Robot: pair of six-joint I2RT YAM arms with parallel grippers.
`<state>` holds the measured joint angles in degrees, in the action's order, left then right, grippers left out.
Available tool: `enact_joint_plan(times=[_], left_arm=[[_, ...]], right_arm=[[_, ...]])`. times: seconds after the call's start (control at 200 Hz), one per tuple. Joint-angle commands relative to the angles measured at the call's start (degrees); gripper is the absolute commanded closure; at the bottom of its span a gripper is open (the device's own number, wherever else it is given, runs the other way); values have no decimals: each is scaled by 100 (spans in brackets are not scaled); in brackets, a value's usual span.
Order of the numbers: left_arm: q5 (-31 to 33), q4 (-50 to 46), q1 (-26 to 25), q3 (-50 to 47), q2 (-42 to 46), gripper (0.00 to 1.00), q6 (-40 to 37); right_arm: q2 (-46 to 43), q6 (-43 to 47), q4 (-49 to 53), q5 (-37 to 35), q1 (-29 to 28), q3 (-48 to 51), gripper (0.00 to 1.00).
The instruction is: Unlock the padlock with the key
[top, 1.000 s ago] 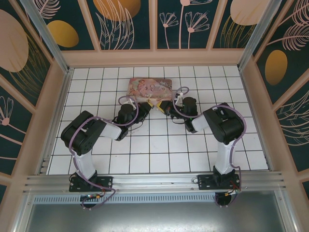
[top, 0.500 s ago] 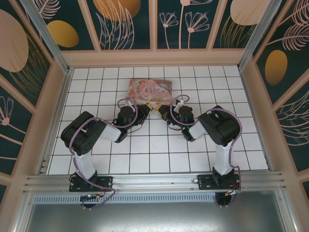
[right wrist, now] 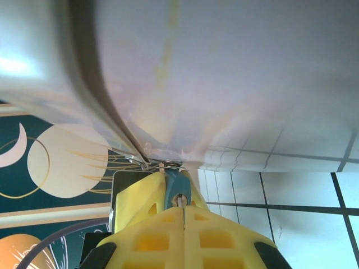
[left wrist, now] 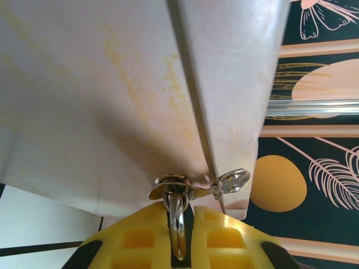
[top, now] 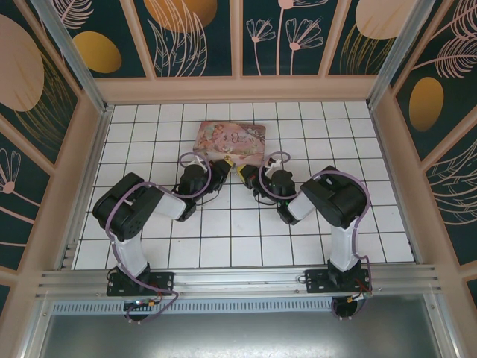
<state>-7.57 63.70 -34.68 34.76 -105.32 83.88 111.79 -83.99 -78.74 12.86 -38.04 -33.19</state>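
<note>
Shifted leftward, right end effector [right wrist: 179, 197] clenched at padlock [right wrist: 175, 182] on tin box [top: 231, 138]; left end effector [left wrist: 179, 214] grasps padlock's body.

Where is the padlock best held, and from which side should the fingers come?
Likely the padlock's teal body, pinched across its flat sides, coming from outside the tin box's near edge: the body sticks out free from the clasp, narrow side toward that approach.

Worktop [top: 246, 239]: white tiles, dark grid, under the left claw [top: 226, 165]. Walls [top: 201, 37] beyond it: teal panels (leaf, orb motifs), beige framing.
</note>
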Motion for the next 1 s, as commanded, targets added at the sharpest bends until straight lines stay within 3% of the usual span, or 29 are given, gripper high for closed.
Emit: enact_joint_plan(times=[0.0,0.32,0.57,0.806,0.996], left_arm=[[-933,560,-375,48,117,100,17],[-1193,365,-382,-48,237,100,-165],[-1231,369,-382,31,147,100,-169],[-1303,327,-379,48,139,100,-178],[-1317,319,-380,48,112,100,-170]], right_arm=[[-22,-29,-714,399,-247,-107,100],[-54,189,-539,785,298,-92,100],[-52,367,-430,1015,273,-202,100],[-635,2018,1771,1025,381,-547,100],[-854,2645,2560,1188,570,-850,100]])
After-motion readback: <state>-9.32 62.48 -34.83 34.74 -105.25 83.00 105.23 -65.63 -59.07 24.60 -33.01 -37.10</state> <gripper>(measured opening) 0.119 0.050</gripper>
